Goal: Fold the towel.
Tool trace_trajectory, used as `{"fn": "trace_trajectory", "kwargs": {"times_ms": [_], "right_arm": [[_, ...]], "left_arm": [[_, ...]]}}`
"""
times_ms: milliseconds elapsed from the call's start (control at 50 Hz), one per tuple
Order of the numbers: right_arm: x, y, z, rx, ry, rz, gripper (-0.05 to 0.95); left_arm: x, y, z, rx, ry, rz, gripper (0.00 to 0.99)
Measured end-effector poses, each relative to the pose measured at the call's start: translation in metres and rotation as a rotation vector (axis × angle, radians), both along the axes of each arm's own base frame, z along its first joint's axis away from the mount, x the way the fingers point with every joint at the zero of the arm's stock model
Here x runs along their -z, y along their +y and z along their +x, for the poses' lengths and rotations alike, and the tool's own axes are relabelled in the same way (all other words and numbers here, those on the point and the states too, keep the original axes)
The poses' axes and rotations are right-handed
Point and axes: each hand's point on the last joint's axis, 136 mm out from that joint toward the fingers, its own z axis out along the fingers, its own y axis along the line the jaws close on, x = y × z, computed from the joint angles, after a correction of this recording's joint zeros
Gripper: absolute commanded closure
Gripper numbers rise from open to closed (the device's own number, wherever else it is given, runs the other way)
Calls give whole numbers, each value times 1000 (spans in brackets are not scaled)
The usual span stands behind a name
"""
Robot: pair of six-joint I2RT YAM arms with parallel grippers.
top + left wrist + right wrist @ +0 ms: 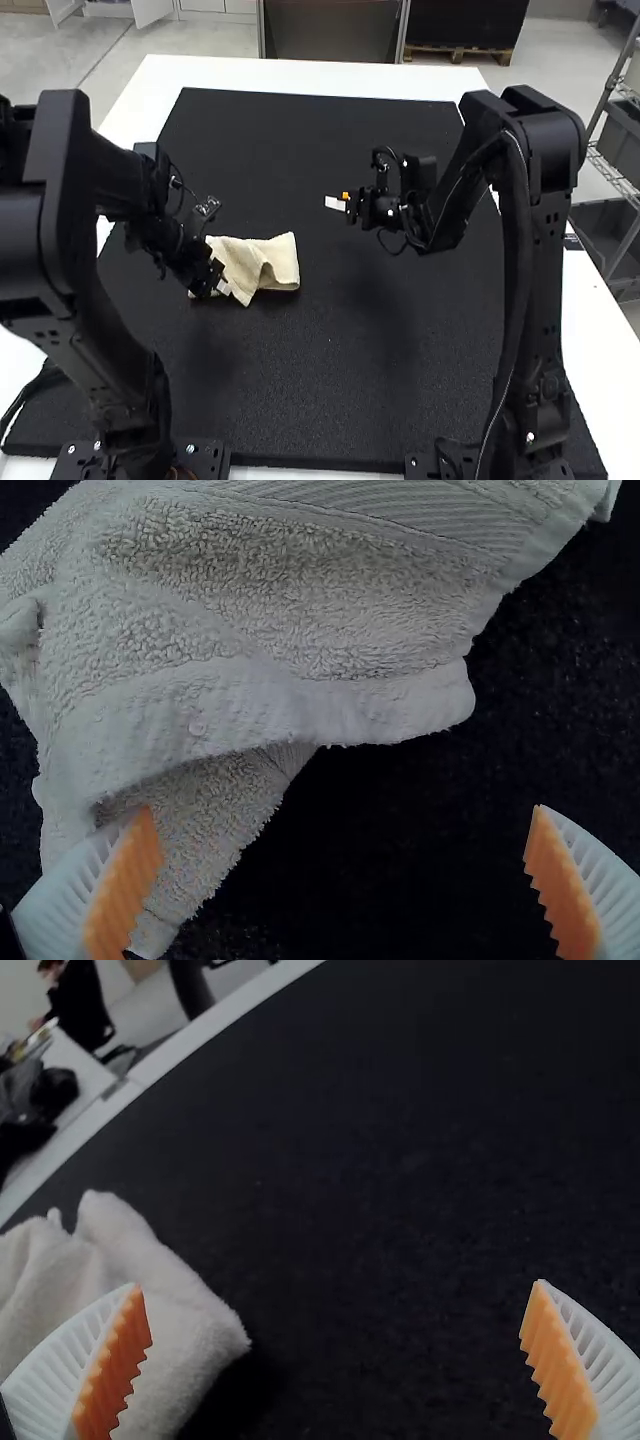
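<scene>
One rumpled towel (281, 262), one left hand (220, 278), one right hand (337, 202), both wide open, empty

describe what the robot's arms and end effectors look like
The left arm and right arm are black, with blocky, angular joints; a black cable runs along the right one. The left end effector and right end effector each have white, ribbed, tapering fingers with toothed orange pads.

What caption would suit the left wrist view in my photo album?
Up close: a crumpled pale towel on a black mat, the robot's left gripper open, its orange pads well apart.
</scene>
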Motion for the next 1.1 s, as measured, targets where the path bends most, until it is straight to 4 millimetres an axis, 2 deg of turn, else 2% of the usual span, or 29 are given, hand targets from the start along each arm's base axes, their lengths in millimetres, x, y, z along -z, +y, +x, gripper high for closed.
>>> {"fn": "trace_trajectory", "kwargs": {"times_ms": [380, 660, 860, 1100], "right_arm": [[0, -2, 1, 0, 0, 1, 44], [1, -1, -1, -7, 2, 3, 44], [17, -4, -2, -1, 35, -7, 44], [20, -5, -3, -1, 38, -8, 43]], "left_arm": [[9, 6, 18, -5, -46, 19, 144], [12, 18, 31, -39, -83, 28, 123], [9, 26, 42, -54, -130, 41, 97], [14, 27, 48, -54, -140, 43, 82]]}}
